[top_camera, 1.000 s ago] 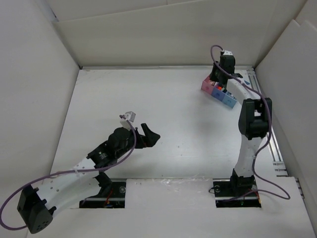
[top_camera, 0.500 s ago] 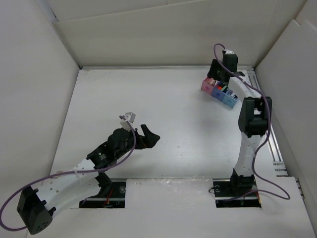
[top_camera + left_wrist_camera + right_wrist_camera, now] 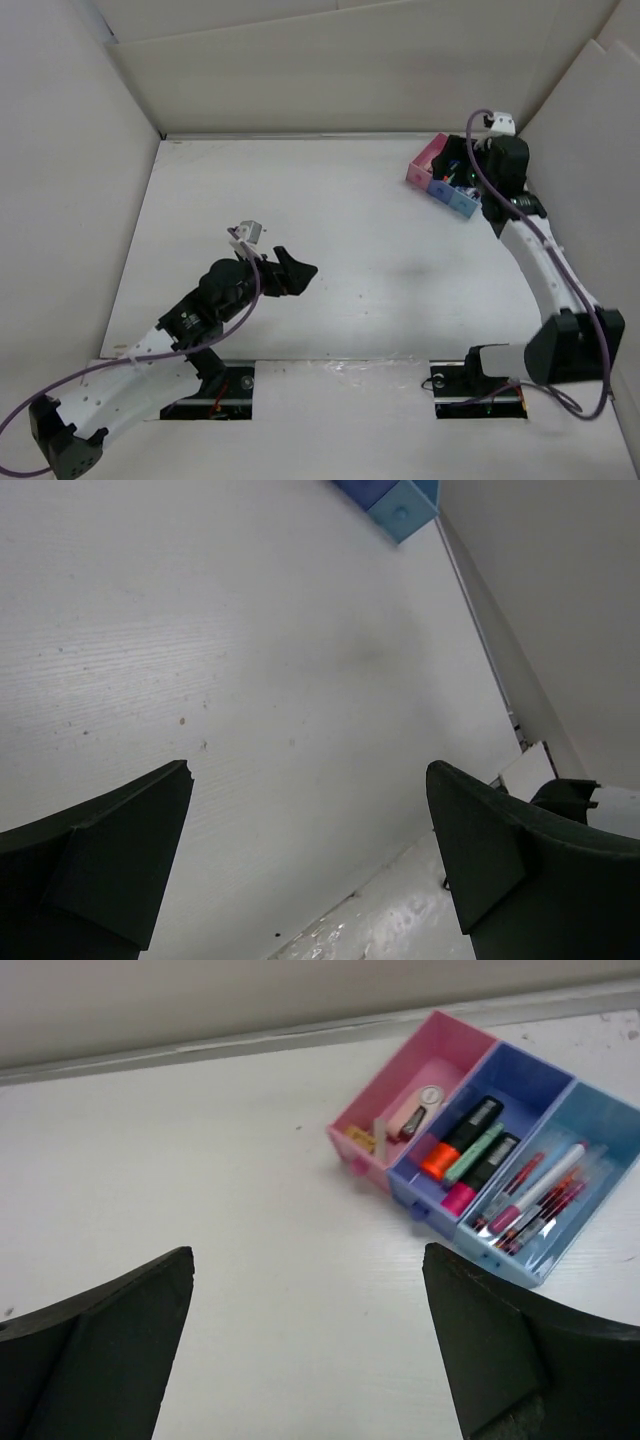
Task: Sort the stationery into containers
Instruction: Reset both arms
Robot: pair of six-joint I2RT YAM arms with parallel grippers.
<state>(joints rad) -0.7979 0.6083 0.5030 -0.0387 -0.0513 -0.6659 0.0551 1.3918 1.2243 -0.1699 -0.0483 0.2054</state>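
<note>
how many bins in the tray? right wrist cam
3 in a row: pink bin at one end with erasers, dark blue bin in the middle with markers, light blue bin at the other end with pens.

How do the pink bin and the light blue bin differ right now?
In the right wrist view the pink bin is leftmost, the light blue bin rightmost. The pink bin holds small eraser blocks, the light blue bin thin red pens. Both are open rectangular compartments.
</note>
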